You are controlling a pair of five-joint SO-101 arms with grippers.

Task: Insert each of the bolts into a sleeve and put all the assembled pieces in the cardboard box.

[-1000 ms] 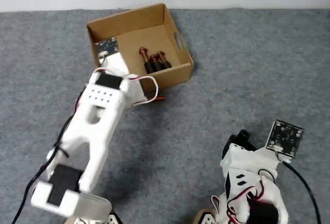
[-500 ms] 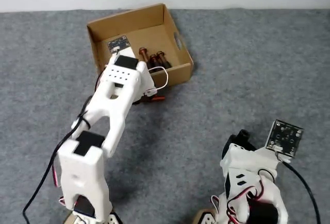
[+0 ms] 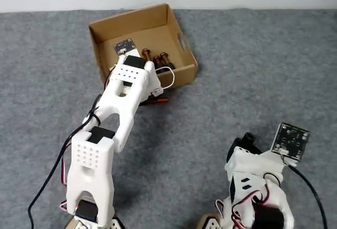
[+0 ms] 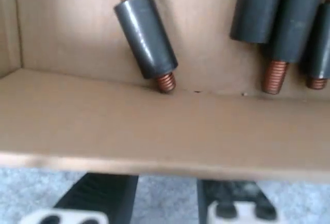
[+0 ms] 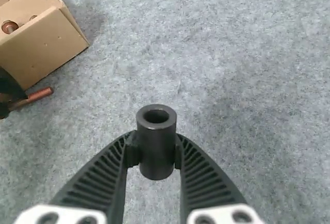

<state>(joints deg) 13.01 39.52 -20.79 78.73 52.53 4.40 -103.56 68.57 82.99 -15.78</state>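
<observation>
**Mating the last loose bolt and sleeve.** The right gripper [image 5: 155, 149] is clamped on the sleeve [image 5: 155, 131]. The sleeve stands upright with its bore open, well out from the box [image 5: 38, 44] over bare carpet [image 5: 247, 54]. One bolt [image 5: 35, 95] sits just outside the box at the foot of its front wall, with one end running into the dark body of the left gripper [image 4: 167, 203]. That gripper is apart, not closed on the bolt. Inside the box, four assembled pieces [image 4: 145, 33] rest on the floor with their threaded ends toward the front wall, one set apart from the other three.

**Doing the step well, as I judge it.**
- I would first get a firm hold on the bolt.
- I would lift it clear of the front wall before swinging away from the box.
- I would line the threaded end up with the bore and feed it in slowly.
- A tilted approach would likely catch on the sleeve's rim or twist the sleeve in its grip.

**Pose.** The left arm is stretched long from its base to the box's front wall, with the wrist bent steeply down. The right arm is folded back close to its own base, far from the box, with the wrist pitched toward the carpet.
</observation>
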